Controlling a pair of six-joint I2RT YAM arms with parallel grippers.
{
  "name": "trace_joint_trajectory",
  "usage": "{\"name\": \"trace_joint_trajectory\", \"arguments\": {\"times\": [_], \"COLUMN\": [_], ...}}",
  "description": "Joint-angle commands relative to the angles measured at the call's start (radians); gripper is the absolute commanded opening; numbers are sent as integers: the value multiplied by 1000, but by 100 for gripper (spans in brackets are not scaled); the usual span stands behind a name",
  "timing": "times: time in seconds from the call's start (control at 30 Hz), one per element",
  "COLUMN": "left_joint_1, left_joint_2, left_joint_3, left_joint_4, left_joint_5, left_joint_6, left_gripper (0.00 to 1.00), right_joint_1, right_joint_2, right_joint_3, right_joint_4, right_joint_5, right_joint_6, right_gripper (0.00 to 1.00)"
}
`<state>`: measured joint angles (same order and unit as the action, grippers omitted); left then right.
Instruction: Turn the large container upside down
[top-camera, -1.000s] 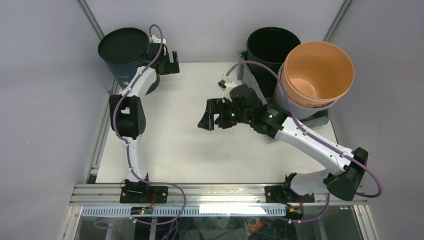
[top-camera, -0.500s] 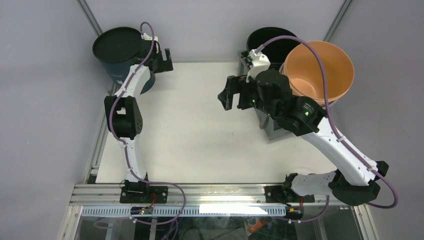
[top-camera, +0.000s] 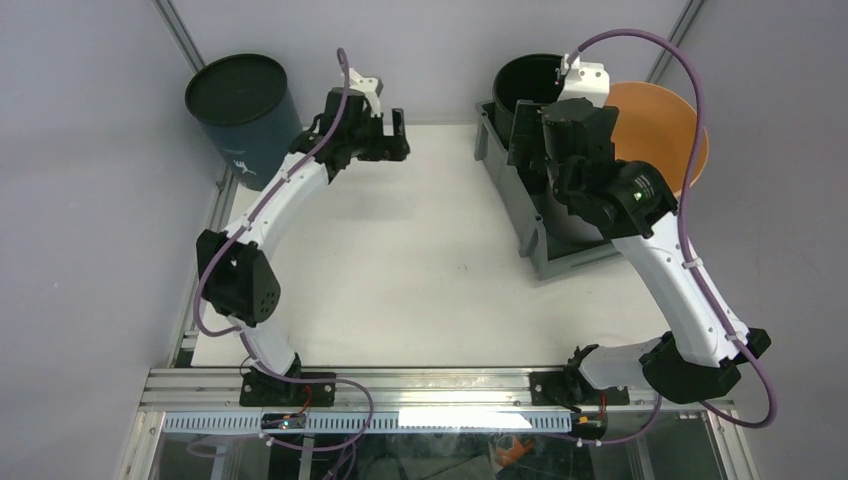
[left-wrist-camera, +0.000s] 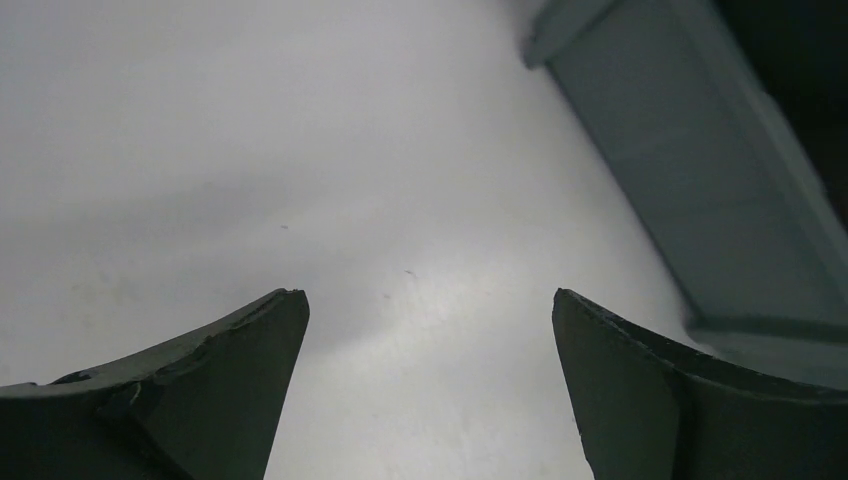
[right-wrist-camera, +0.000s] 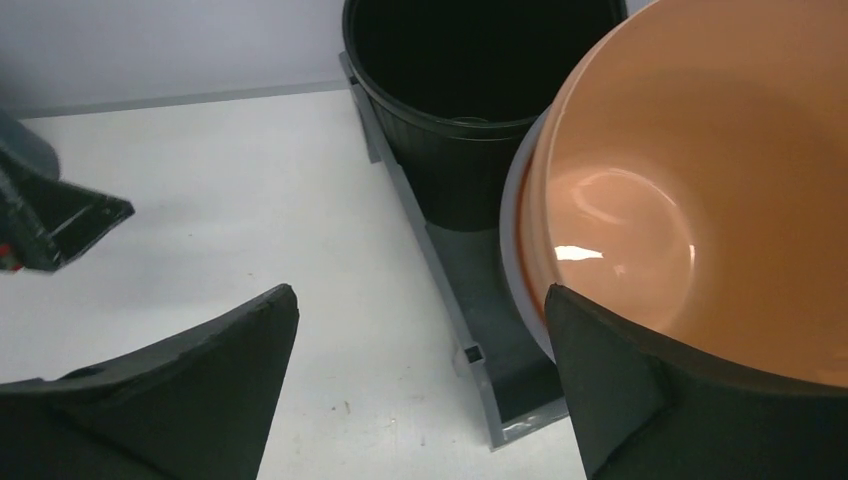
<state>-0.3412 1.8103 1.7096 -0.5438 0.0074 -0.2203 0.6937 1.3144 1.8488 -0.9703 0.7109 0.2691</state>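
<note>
The large grey container (top-camera: 508, 195) stands upright at the back right of the table. Inside it stand a black bucket (top-camera: 540, 80) and an orange bucket (top-camera: 655, 125) nested in a pale grey one. My right gripper (top-camera: 530, 150) hangs open and empty above the container's left side. In the right wrist view its jaws (right-wrist-camera: 420, 295) frame the container's left wall (right-wrist-camera: 445, 300), the black bucket (right-wrist-camera: 480, 90) and the orange bucket (right-wrist-camera: 700, 190). My left gripper (top-camera: 392, 135) is open and empty over the back middle of the table. In the left wrist view (left-wrist-camera: 430, 295) the container's wall (left-wrist-camera: 720, 180) lies ahead to the right.
A dark blue bucket (top-camera: 240, 110) stands upright at the back left corner. Grey enclosure walls and frame posts close in the table at the back and sides. The white tabletop (top-camera: 400, 260) lies between the arms.
My right gripper has swung back and right, from over the table's middle to above the container. My left gripper has moved right, away from the dark blue bucket, toward the container.
</note>
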Motion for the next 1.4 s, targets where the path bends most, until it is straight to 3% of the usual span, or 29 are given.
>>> {"name": "trace_joint_trajectory", "arguments": {"times": [0.0,0.17,0.37,0.53,0.67,0.8,0.87,0.93,1.03,1.2,1.37], "left_joint_1": [-87,-220,-329,-356,-374,-395,-409,-422,-444,-480,-503], "left_joint_2": [-150,-234,-264,-307,-343,-350,-325,-289,-227,-96,54], "left_joint_3": [-100,-240,-322,-412,-459,-402,-354,-309,-235,-159,-58], "left_joint_4": [51,121,150,176,204,248,289,332,430,620,684], "left_joint_5": [92,128,150,116,142,218,257,270,308,347,435], "left_joint_6": [-66,-143,-182,-228,-264,-326,-385,-445,-527,-641,-700], "left_gripper": [99,99,99,99,99,99,99,99,99,99,99], "right_joint_1": [-42,-140,-311,-344,-350,-352,-352,-351,-351,-352,-352], "right_joint_2": [8,2,46,78,92,134,148,144,113,64,48], "right_joint_3": [26,-41,-55,-55,-29,-6,-6,-2,4,5,32], "right_joint_4": [-14,55,53,30,18,-9,-17,-20,-7,-6,-53], "right_joint_5": [89,98,-95,-184,-225,-241,-236,-235,-242,-283,-322], "right_joint_6": [-85,-184,-229,-230,-245,-257,-259,-256,-252,-238,-208], "right_gripper": [96,82,57,30,28,36,36,29,2,0,0]}}
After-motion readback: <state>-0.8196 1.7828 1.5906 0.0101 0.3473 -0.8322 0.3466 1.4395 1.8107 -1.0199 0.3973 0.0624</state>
